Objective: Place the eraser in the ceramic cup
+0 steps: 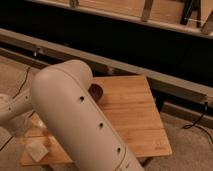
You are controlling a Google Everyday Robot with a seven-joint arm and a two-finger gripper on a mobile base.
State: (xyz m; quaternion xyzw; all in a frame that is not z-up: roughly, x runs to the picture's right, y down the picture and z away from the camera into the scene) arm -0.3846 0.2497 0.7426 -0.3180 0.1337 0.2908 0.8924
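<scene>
On the near left corner of the table (135,115), the eraser (36,148) is lying flat, a small pale block. I am looking past the arm (75,120), whose big cream link is covering the table's left half. The gripper (40,131) is hanging over that same corner, just behind the eraser, and I cannot tell its state (the shapes there are running together). Toward the table's far edge, a dark bowl (96,91) is peeking out from behind the arm.
</scene>
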